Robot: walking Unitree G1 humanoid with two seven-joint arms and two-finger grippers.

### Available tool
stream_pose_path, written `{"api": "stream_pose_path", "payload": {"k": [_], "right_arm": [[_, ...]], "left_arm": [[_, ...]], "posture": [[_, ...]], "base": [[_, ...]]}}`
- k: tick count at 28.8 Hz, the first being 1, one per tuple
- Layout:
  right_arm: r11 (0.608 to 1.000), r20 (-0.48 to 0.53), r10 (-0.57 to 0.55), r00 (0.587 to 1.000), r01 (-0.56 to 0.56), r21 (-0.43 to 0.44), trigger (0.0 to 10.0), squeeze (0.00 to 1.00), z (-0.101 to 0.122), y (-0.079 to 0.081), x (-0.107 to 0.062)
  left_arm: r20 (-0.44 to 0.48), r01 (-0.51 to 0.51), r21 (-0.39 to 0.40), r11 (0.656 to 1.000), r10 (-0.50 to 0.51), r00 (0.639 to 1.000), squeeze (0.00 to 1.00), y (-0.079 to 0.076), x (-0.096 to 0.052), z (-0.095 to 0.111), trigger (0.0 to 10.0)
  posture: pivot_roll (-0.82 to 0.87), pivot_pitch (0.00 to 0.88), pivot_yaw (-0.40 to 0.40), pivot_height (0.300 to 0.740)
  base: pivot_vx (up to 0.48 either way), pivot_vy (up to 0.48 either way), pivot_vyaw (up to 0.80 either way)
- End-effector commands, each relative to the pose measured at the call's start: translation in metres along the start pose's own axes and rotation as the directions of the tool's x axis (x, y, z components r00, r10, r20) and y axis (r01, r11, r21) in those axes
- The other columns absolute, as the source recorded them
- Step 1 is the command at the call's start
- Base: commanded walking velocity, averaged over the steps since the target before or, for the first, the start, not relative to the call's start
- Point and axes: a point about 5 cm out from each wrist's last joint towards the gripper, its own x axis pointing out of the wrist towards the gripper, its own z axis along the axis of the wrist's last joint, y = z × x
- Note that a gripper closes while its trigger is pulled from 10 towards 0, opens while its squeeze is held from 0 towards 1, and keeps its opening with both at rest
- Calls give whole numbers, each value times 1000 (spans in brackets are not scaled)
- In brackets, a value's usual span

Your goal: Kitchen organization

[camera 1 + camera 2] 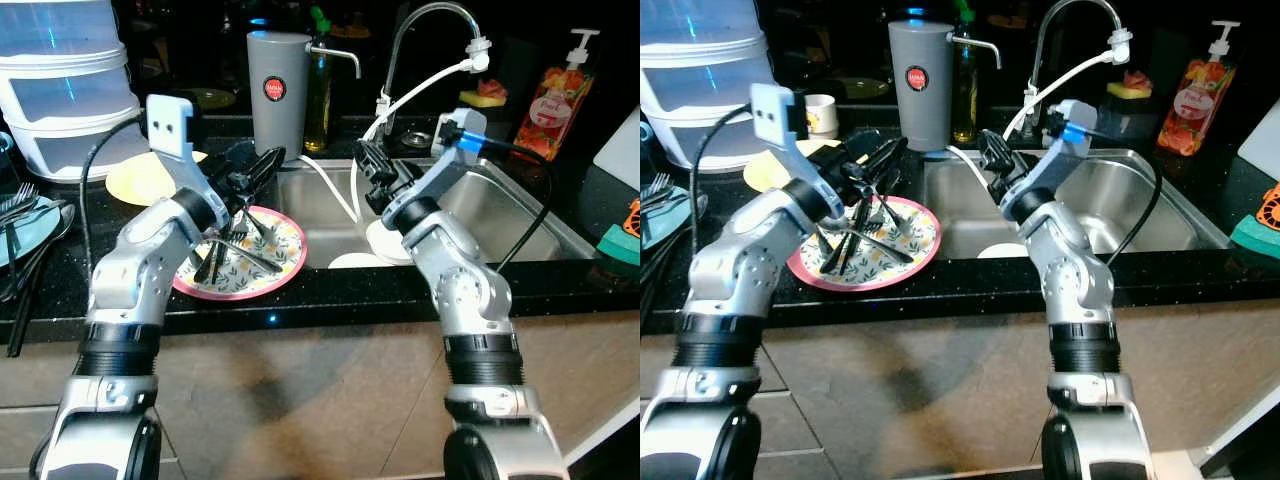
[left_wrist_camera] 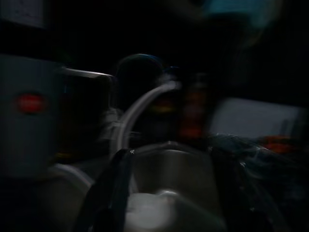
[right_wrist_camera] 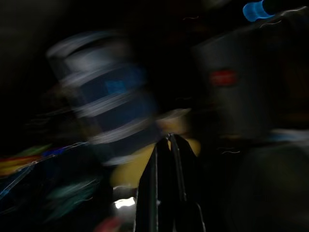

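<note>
L gripper [image 1: 262, 165] is hovering over the far edge of the floral plate [image 1: 283, 262], which is sitting on the black counter [image 1: 330, 295] just L of the sink [image 1: 500, 215]; black cutlery [image 1: 232, 250] is lying piled across the plate. In the L wrist view the fingers [image 2: 113, 193] are standing wide apart w/ nothing between them; pic is dark and blurred. R gripper [image 1: 368, 170] is hanging above the sink's L half, near the white hose [image 1: 425, 85] that is running off the faucet [image 1: 430, 20]. In the R wrist view its fingers [image 3: 157, 188] are pressing together, holding nothing that I can make out; bg there is too smeared to read. White dishes [image 1: 385, 240] are lying in the sink btm below the R forearm. Grey canister w/ red label [image 1: 278, 90] is standing behind the sink's L corner, green-capped bottle [image 1: 320, 80] just beside it. Yellow plate [image 1: 140, 180] is resting behind the L arm, clear stacked containers [image 1: 60, 80] at far L, more forks [image 1: 20, 200] at the counter's L edge. Red soap dispenser [image 1: 560, 90] is standing behind the sink on the R.
</note>
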Motion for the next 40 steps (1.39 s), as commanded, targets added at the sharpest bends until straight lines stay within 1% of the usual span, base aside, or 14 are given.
{"api": "stream_pose_path", "payload": {"k": [1, 8, 11, 16, 19, 20, 26, 30, 32, 34, 35, 36, 38, 40], "right_arm": [[988, -24, 144, 989, -142, 60, 10000, 0, 0, 14, -7], [964, -136, 247, 959, -230, 130, 10000, 0, -17, 19, -29], [955, -250, 278, 927, -240, 172, 10000, 0, -34, 16, -50], [944, -303, 309, 901, -250, 217, 10000, 0, -42, 17, -63], [924, -407, 354, 842, -247, 292, 10000, 0, -61, 16, -87], [924, -407, 354, 842, -247, 292, 10000, 0, -61, 16, -87], [924, -547, 346, 762, -176, 338, 10000, 0, -93, 9, -118], [994, -791, 50, 610, 43, 96, 10000, 0, -140, -28, -154], [998, -812, 1, 583, 50, 37, 10000, 0, -145, -34, -161], [997, -835, -68, 545, 67, -37, 10000, 0, -155, -40, -170], [997, -835, -68, 545, 67, -37, 10000, 0, -155, -40, -170], [994, -863, -110, 493, 73, -85, 10000, 0, -166, -44, -180], [993, -871, -120, 477, 76, -95, 10000, 0, -170, -45, -184], [988, -896, -157, 416, 76, -137, 10000, 0, -180, -47, -193]], "left_arm": [[-22, 213, -82, 974, -215, 976, 0, -26, -5, -2, 10000], [-156, 339, -110, 934, -353, 922, 0, -49, -26, -22, 10000], [-235, 386, -189, 903, -423, 875, 0, -58, -45, -27, 10000], [-318, 396, -267, 879, -468, 824, 0, -65, -61, -33, 10000], [-481, 331, -358, 873, -476, 736, 0, -72, -88, -54, 10000], [-481, 331, -358, 873, -476, 736, 0, -72, -88, -54, 10000], [-668, 206, -385, 899, -426, 610, 0, -74, -119, -91, 10000], [-886, 9, -206, 978, -191, 424, 0, -57, -160, -140, 10000], [-916, -39, -157, 987, -130, 381, 0, -53, -170, -150, 10000], [-952, -80, -122, 989, -94, 291, 0, -54, -187, -165, 10000], [-952, -80, -122, 989, -94, 291, 0, -54, -187, -165, 10000], [-974, -132, -59, 990, -28, 224, 0, -52, -202, -182, 10000], [-978, -152, -34, 988, -1, 207, 0, -52, -206, -188, 10000], [-985, -170, -25, 985, 5, 175, 0, -57, -214, -201, 10000]], "posture": [[39, 32, 0, 740], [37, 43, -3, 740], [44, 55, -8, 740], [45, 58, -10, 740], [46, 60, -19, 740], [46, 60, -19, 740], [46, 65, -22, 740], [41, 67, -21, 740], [39, 71, -24, 740], [38, 73, -24, 740], [38, 73, -24, 740], [36, 73, -24, 740], [36, 73, -24, 740], [32, 71, -24, 740]], "base": [[0, 0, 0], [0, 0, 0], [0, 0, 0], [0, 0, 0], [0, 0, 0], [0, 0, 0], [0, 0, 0], [0, 0, 0], [0, 0, 0], [0, 0, 0], [0, 0, 0], [0, 0, 0], [0, 0, 0], [0, 0, 0]]}}
